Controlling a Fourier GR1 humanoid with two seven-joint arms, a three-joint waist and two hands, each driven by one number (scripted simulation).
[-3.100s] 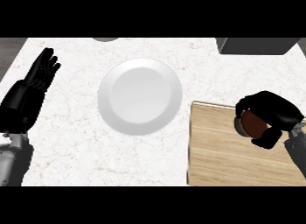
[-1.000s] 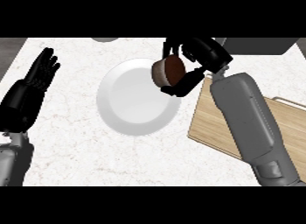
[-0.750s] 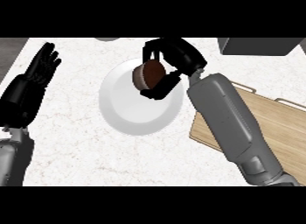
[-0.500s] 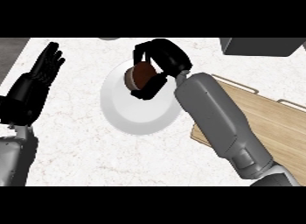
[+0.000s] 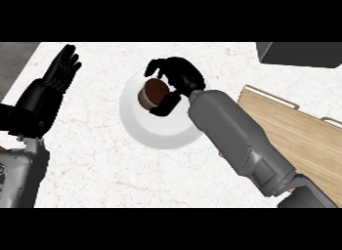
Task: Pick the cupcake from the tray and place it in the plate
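A brown cupcake point(image 5: 154, 91) in a white wrapper sits over the upper part of the white plate point(image 5: 156, 131). My right hand point(image 5: 178, 76) is curled round it, fingers arched over its top and thumb below its right side. Whether the cupcake rests on the plate or hangs just above it I cannot tell. The right forearm crosses the plate's right side and hides part of it. The wooden tray point(image 5: 314, 139) lies at the right with nothing showing on it. My left hand point(image 5: 50, 88) rests open at the left, fingers up.
A dark box point(image 5: 304, 52) stands at the back right. A darker strip point(image 5: 8, 63) at the far left marks the counter's edge. White marble counter point(image 5: 123, 171) stretches in front of the plate.
My right hand carried the cupcake from the tray leftwards and over the plate, then further left across it. The view shifted a little. The left hand stayed open at the left.
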